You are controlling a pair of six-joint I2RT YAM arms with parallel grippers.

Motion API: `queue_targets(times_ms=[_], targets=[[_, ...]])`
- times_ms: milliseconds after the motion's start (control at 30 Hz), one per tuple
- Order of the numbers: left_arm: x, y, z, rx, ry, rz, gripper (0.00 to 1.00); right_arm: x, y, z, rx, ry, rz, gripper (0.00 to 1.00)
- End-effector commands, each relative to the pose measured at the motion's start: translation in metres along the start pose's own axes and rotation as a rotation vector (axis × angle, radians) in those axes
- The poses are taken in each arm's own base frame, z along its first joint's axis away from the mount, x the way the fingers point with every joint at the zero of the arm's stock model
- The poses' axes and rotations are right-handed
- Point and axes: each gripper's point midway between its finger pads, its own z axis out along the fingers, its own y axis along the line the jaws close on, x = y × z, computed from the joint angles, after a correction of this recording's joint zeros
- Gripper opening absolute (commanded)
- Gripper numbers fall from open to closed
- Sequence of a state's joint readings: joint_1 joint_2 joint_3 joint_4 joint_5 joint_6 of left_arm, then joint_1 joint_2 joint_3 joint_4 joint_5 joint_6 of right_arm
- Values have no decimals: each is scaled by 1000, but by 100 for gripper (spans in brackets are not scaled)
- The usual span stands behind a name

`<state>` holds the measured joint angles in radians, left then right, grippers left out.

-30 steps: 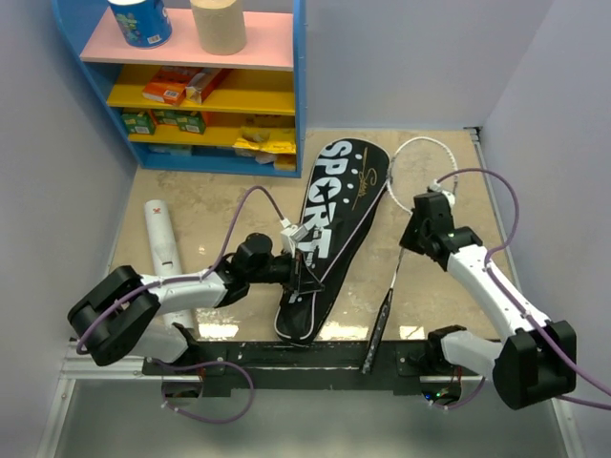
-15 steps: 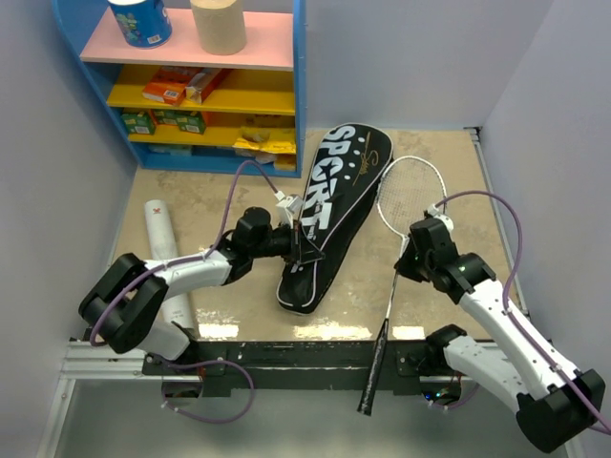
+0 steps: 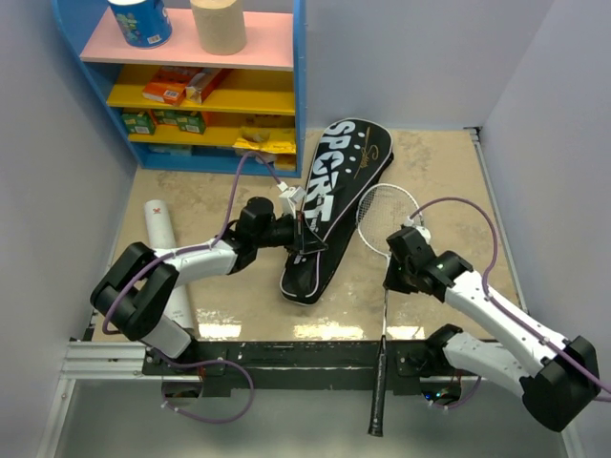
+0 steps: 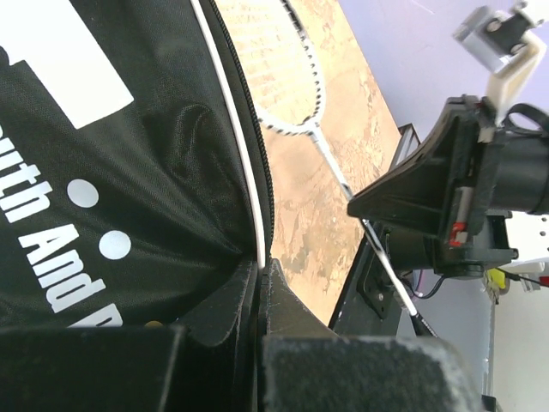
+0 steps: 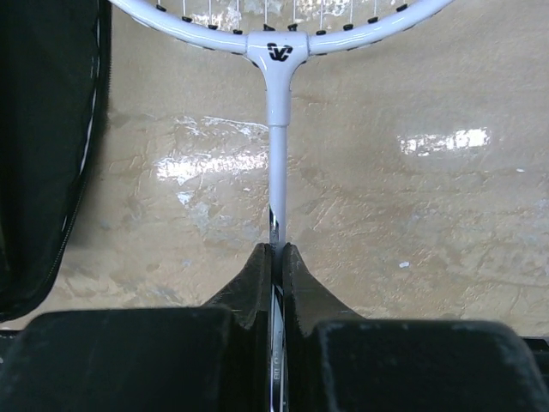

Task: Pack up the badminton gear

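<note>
The right gripper is clamped tight on the shaft of the racket, just below the throat. Since a second ago it has drawn the racket toward the arms' bases and leftward. The head now lies just beside the bag, and the black handle juts farther past the table's near edge. The left gripper is pinched shut on the bag's white-piped edge. It has carried the bag away from the bases, toward the shelf. In view are one racket, one bag lettered SPORT and one white tube, which lies unmoved at the far left.
</note>
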<state>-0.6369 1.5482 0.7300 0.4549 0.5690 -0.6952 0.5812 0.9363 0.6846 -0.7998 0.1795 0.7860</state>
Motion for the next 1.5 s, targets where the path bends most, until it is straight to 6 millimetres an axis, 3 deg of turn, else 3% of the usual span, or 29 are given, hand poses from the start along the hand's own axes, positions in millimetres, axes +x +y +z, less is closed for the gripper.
queue_targets(times_ms=[0,233,467,867,1033,1100,1167,1467], targets=[[-33,-27,0,85,-72,79,0,-5,18,8,-44,-18,13,0],[-22,-28,-6,96,-68,68,0,-17,34,11,-52,-26,-12,0],[11,-17,-12,103,-36,17,0,-31,61,22,-84,-26,-33,0],[47,-39,-4,140,36,26,0,-39,104,43,-102,-43,-81,0],[65,-50,-3,148,83,29,0,-51,106,63,-35,-90,-92,0],[70,-53,-5,138,85,35,0,-60,117,70,-67,-127,-110,0],[77,-55,-10,135,97,37,0,-59,123,76,-99,-132,-144,0],[105,-57,-35,102,125,31,0,-92,145,109,-156,-211,-193,0]])
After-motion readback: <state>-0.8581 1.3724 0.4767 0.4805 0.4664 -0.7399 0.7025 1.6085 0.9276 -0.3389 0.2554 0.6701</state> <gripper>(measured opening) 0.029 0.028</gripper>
